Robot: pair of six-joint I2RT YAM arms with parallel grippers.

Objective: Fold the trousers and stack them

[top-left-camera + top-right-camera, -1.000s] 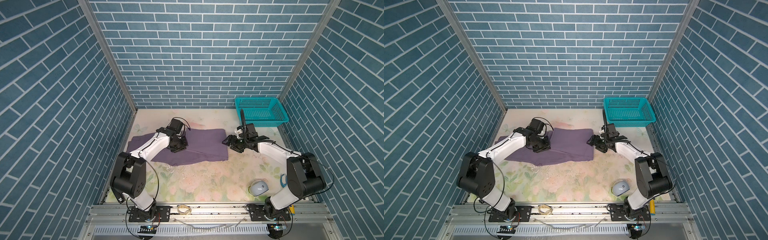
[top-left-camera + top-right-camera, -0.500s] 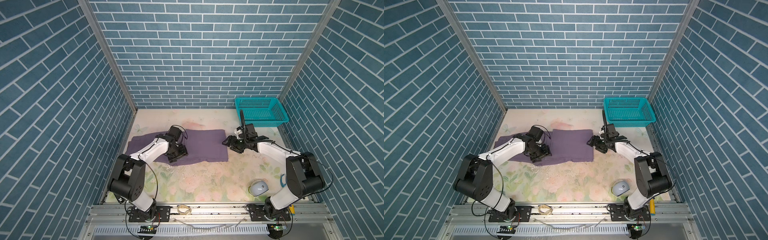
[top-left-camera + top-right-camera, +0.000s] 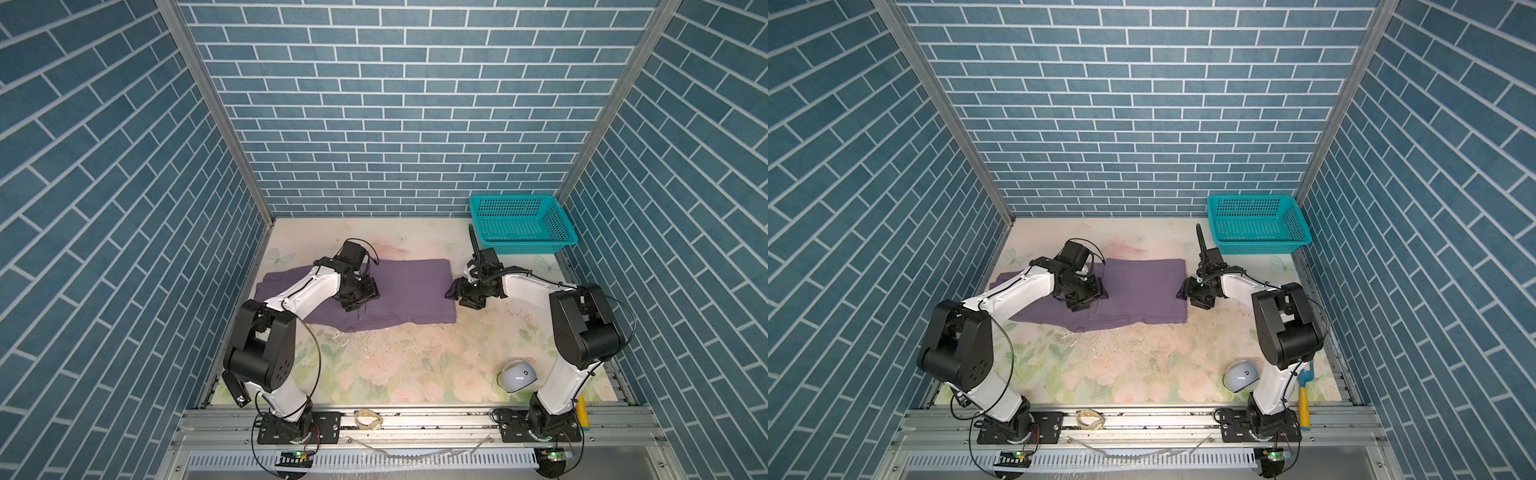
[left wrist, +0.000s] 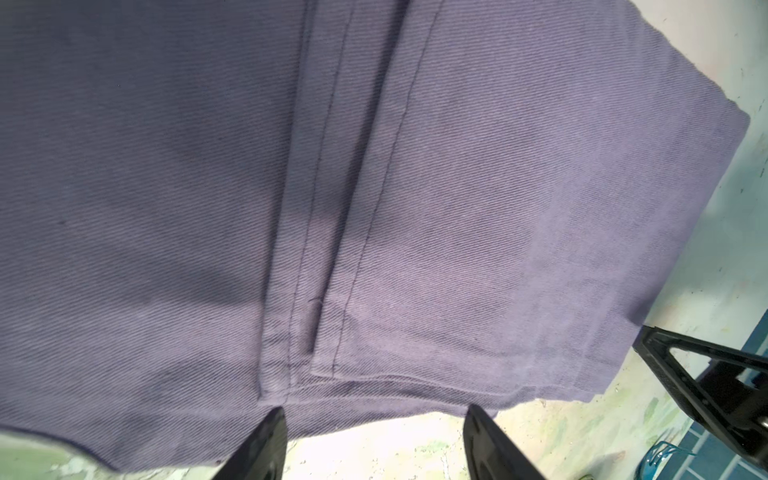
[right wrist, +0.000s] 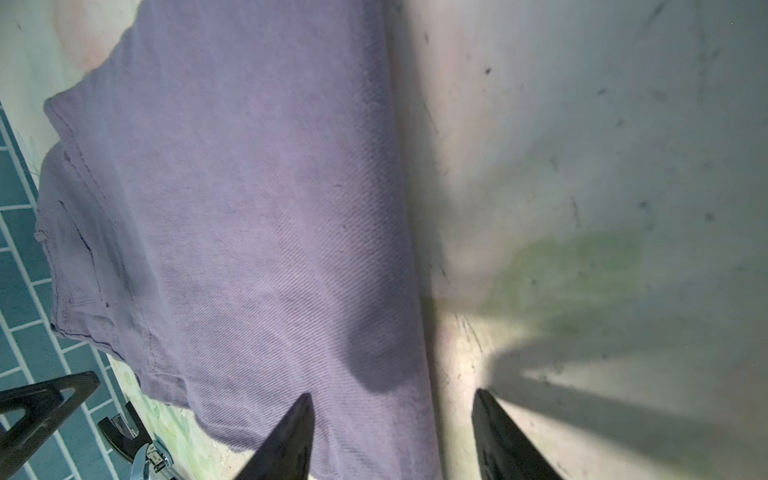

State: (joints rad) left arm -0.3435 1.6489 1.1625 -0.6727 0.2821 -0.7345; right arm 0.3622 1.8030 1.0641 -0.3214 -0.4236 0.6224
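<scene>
Change: left gripper [image 3: 368,296] has released the folded-over layer, jaws now apart and empty.
Right gripper [image 3: 454,293]: jaws apart at the fold edge, nothing held.
Trousers [image 3: 411,291]: half-folded, flat on the table [image 3: 415,357], left of centre.
Meaning: fold laid, next fold pending.

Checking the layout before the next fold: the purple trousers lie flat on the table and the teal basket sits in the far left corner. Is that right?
Not quite. The teal basket sits in the far right corner, not the far left; both top views show it there. The rest holds: the purple trousers lie flat on the table.
</scene>
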